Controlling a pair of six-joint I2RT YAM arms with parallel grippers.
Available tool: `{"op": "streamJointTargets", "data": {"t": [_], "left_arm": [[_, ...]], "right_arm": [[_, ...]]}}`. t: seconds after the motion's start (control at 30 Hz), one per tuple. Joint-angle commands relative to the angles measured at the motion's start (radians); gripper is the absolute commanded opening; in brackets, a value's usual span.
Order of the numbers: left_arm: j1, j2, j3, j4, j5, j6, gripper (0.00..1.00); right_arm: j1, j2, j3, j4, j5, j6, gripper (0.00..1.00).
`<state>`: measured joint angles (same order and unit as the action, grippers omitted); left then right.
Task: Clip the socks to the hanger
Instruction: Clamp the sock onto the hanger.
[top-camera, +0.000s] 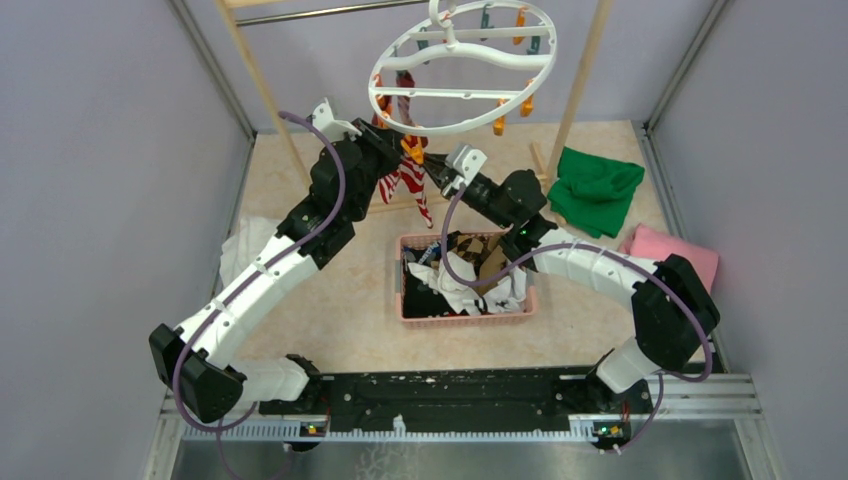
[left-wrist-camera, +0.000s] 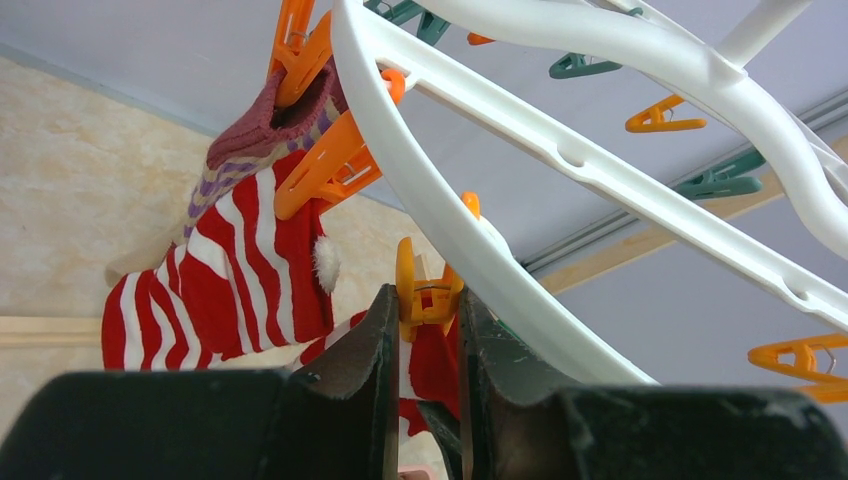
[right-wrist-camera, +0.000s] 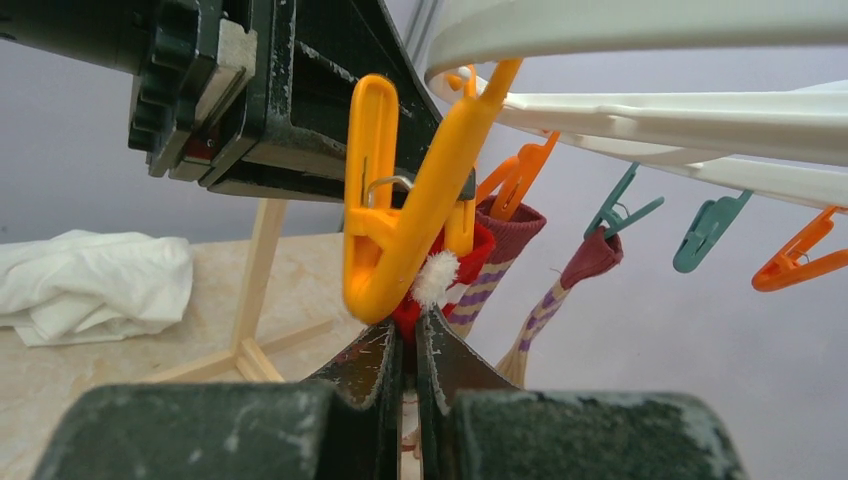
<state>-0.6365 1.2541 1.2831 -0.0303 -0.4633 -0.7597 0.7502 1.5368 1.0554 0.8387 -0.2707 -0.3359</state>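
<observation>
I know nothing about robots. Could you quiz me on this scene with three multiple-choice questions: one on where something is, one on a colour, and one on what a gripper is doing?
1. Where does the pink plastic basket of socks sit? A on the beige tabletop; B hanging from a peg; C on top of an arm.
2. What colour is the plastic peg between the left gripper's fingers? A teal; B orange; C white.
3. How is the right gripper? A wide open; B shut on a red sock with a white pompom; C shut on a teal peg.
Answers: 1 A, the top view shows it flat on the table. 2 B, the left wrist view shows an orange peg between the fingers. 3 B, the right wrist view shows the fingers pinching red fabric.
</observation>
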Motion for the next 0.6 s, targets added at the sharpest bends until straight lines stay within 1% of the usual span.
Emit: {"op": "streamJointTargets", "data": {"t": [0.0, 0.27, 0.4, 0.57], "left_arm": [[0.005, -0.016, 0.033, 0.001, 0.001, -0.01, 0.11], [0.005, -0.021, 0.035, 0.002, 0.003, -0.008, 0.14], [0.006, -0.025, 0.034, 0.002, 0.001, -0.01, 0.23], [0.006, -0.036, 0.028, 0.003, 0.001, -0.015, 0.4]], "right_arm": [[0.016, 0.0, 0.071, 0.073, -0.005, 0.031, 0.0], [0.023, 0.014, 0.089, 0.066, 0.009, 0.044, 0.0], [0.022, 0.014, 0.084, 0.053, 0.003, 0.042, 0.0], [0.023, 0.008, 0.069, 0.038, -0.007, 0.041, 0.0]]}}
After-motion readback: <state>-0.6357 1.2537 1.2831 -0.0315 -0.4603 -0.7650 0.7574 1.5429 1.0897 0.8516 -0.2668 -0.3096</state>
